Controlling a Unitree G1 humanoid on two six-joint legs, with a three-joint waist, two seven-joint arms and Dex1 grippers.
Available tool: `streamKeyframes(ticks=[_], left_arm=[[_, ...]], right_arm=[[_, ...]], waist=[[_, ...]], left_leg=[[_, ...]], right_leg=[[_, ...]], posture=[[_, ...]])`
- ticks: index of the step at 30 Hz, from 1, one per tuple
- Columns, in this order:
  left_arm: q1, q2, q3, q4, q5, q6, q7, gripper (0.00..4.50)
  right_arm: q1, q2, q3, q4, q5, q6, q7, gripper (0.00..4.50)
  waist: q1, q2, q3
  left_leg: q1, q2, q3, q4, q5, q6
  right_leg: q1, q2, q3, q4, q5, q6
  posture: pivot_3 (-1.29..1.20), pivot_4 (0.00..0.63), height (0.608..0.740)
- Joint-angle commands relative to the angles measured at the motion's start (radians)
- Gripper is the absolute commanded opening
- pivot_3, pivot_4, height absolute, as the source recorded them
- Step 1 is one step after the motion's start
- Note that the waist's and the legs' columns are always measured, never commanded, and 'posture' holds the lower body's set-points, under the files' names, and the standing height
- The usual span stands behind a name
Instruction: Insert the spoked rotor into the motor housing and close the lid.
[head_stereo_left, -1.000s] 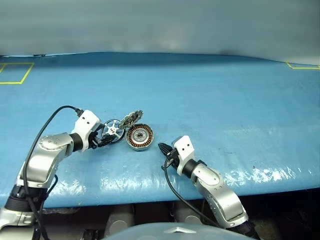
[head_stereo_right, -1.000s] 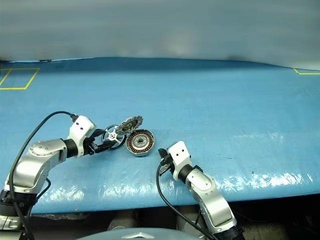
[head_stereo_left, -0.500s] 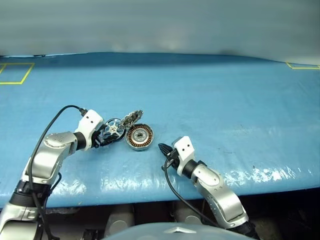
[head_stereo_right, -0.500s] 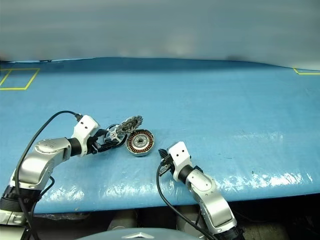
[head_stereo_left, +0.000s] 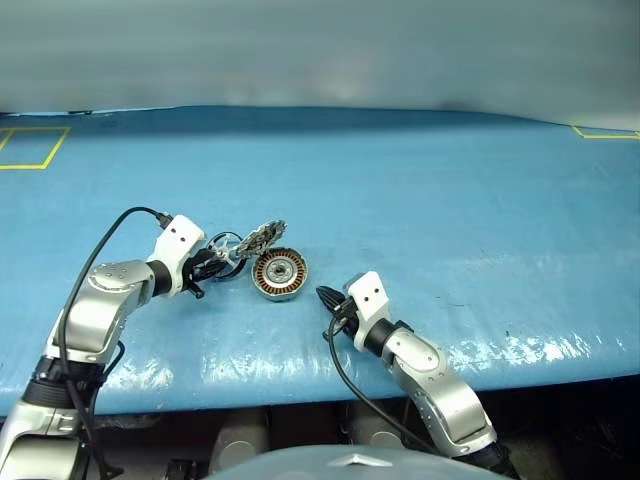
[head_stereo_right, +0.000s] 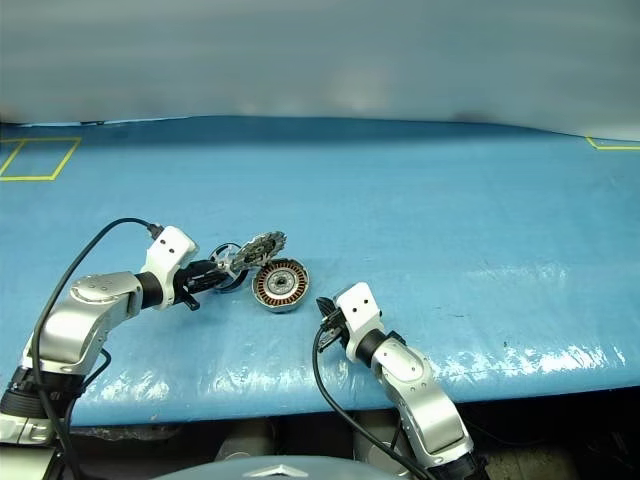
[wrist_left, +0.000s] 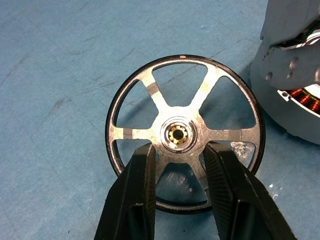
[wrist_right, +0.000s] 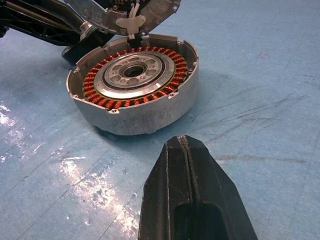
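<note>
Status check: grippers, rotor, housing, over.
Left gripper straddling the rotor hub, rotor tilted on the mat. Right gripper shut, idle short of the housing. Housing empty, lid tipped up. Nothing in the way.

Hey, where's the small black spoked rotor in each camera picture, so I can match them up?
Left eye: small black spoked rotor, left of centre, at the left tool's tip.
Right eye: rotor, left of centre.
Left wrist: rotor, centre, tilted on the blue surface.
Right wrist: I cannot make it out.
Shared landmark: round silver-grey motor housing with copper windings, beside the rotor.
</note>
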Motion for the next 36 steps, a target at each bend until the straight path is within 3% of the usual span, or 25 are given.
streamKeyframes(ticks=[1,7,12,22,28,36], left_arm=[[0.001,-0.001,0.0,0.011,0.009,0.012,0.003,1.13],[-0.007,0.002,0.075,0.008,-0.016,-0.015,0.011,1.13],[0.041,0.068,0.163,-0.059,-0.033,-0.02,-0.017,1.13],[0.313,0.185,0.308,-0.345,-0.217,0.012,-0.222,1.13],[0.383,0.235,0.318,-0.459,-0.286,0.061,-0.271,1.13],[0.357,0.248,0.259,-0.536,-0.349,0.072,-0.296,1.13]], right_arm=[[-0.001,0.007,0.001,-0.04,0.004,-0.008,0.0,0.0],[-0.008,0.007,0.0,-0.04,0.004,-0.01,0.003,0.0],[-0.011,-0.007,-0.012,-0.041,0.005,-0.034,0.016,0.0],[0.02,-0.049,-0.053,-0.022,0.014,-0.097,0.044,0.0],[0.014,-0.06,-0.033,-0.002,-0.002,-0.13,0.071,0.0],[0.038,-0.059,-0.03,0.003,0.022,-0.218,0.126,0.0]], waist=[[0.0,0.0,0.0],[-0.001,0.0,0.0],[-0.005,-0.001,0.001],[0.001,-0.002,0.002],[-0.001,-0.002,0.002],[0.0,-0.002,0.003]], left_leg=[[0.0,0.0,0.0,0.0,0.0,0.0],[0.0,0.0,0.0,0.0,0.0,0.0],[-0.001,0.0,0.0,-0.001,0.0,0.0],[-0.003,0.0,0.001,-0.002,0.0,-0.001],[-0.001,0.0,0.001,-0.001,0.0,-0.001],[-0.001,0.0,0.001,-0.001,0.0,0.0]], right_leg=[[0.0,0.0,0.0,0.0,0.0,0.0],[0.0,0.0,0.0,0.0,0.0,0.0],[-0.002,0.0,0.0,0.0,0.0,0.0],[-0.002,-0.002,0.0,-0.001,-0.002,0.0],[-0.002,-0.001,0.0,0.0,-0.005,-0.005],[-0.002,-0.001,0.0,0.0,-0.005,-0.005]], posture=[[0.0,0.15,0.74],[0.0,0.15,0.74],[0.0,0.15,0.74],[0.0,0.15,0.74],[0.0,0.15,0.74],[0.0,0.15,0.74]])
